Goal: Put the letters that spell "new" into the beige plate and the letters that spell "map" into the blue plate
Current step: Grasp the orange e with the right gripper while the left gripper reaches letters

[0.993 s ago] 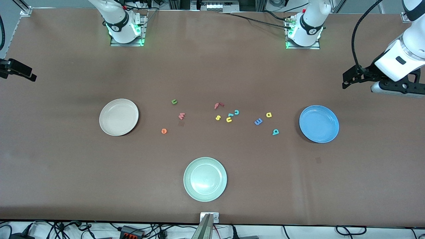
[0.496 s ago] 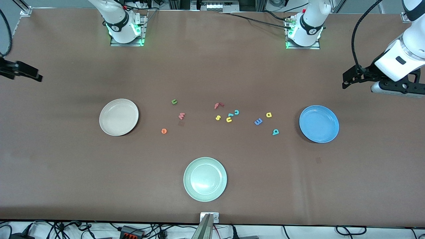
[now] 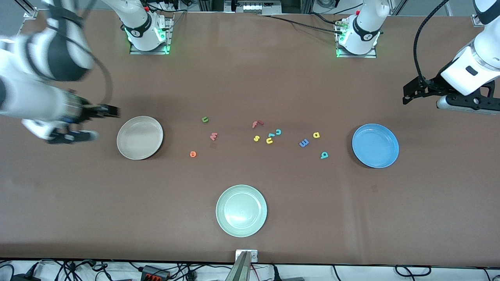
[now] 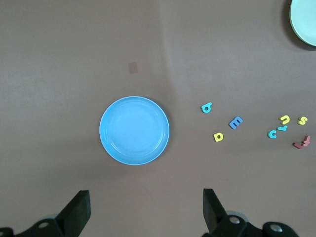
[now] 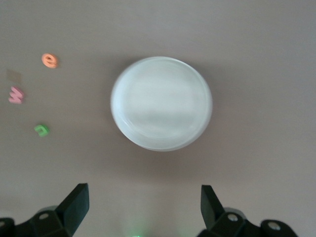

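Note:
The beige plate point(image 3: 140, 137) point(image 5: 161, 103) lies toward the right arm's end, the blue plate point(image 3: 375, 145) point(image 4: 134, 130) toward the left arm's end. Between them lie the green n point(image 3: 205, 119) point(image 5: 42, 130), pink w point(image 3: 213, 136) point(image 5: 16, 94) and orange e point(image 3: 193, 154) point(image 5: 49, 60), then the blue m point(image 3: 304, 143) point(image 4: 236, 122), yellow a point(image 3: 316, 135) point(image 4: 218, 137) and teal p point(image 3: 324, 155) point(image 4: 206, 107). My right gripper point(image 3: 110, 112) point(image 5: 144, 191) hangs open and empty beside the beige plate. My left gripper point(image 3: 408, 94) point(image 4: 145, 197) waits open and empty above the table near the blue plate.
A red f point(image 3: 257, 124), yellow s point(image 3: 256, 138), yellow u point(image 3: 269, 140) and teal c point(image 3: 278, 132) cluster mid-table. A pale green plate point(image 3: 241, 210) sits nearer the front camera than the letters.
My right arm has swung in from the table's end, bringing its gripper up beside the beige plate. The left arm, plates and letters have not moved.

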`<state>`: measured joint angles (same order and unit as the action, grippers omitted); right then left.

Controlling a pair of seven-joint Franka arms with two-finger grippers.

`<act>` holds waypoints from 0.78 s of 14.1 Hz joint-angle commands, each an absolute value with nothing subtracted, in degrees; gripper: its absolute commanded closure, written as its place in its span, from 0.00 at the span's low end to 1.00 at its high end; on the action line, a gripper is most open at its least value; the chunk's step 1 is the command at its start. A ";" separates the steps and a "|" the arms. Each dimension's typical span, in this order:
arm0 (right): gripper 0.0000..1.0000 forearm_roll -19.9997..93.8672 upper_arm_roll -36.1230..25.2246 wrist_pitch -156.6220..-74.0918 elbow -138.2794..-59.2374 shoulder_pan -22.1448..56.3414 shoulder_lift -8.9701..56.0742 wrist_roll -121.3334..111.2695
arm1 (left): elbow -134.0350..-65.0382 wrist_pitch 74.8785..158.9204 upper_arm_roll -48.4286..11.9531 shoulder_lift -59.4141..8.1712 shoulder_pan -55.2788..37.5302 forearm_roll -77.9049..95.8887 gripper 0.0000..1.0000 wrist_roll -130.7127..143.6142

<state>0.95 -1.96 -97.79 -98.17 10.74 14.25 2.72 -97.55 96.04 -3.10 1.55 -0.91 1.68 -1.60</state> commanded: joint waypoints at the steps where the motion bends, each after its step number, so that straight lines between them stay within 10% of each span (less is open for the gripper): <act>1: 0.00 1.41 -2.37 -105.62 -100.37 16.68 17.47 11.04 | -96.86 95.19 -2.99 1.58 -1.14 1.76 0.00 -2.55; 11: 0.00 1.49 -2.20 -126.55 -96.24 26.71 34.09 28.56 | -96.94 88.32 -4.57 -7.01 -1.32 1.93 0.00 -2.29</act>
<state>0.97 -1.78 -124.75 -98.53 24.55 31.30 25.90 -97.94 88.47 -3.95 -2.65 -1.06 1.68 -1.60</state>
